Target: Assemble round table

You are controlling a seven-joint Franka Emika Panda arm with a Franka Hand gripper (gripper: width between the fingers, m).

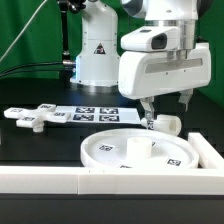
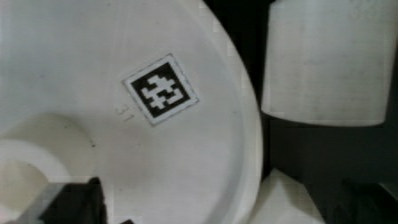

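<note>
The round disc (image 1: 135, 152) lies flat near the front border wall, rim up, with a raised hub in its middle. The short cylindrical leg (image 1: 166, 123) lies just behind the disc's far rim. The flat cross-shaped piece (image 1: 35, 117) lies at the exterior view's left. My gripper (image 1: 167, 110) hangs low over the disc's far rim and the leg, jaws spread wide and holding nothing. In the wrist view the disc (image 2: 125, 130) with its marker tag fills most of the picture, its rim runs between my dark fingertips (image 2: 57, 203), and the leg (image 2: 329, 60) lies beside it.
The marker board (image 1: 95, 113) lies behind the disc, in front of the robot base (image 1: 95, 60). The white border wall (image 1: 60, 180) runs along the front and up the exterior view's right side (image 1: 208, 150).
</note>
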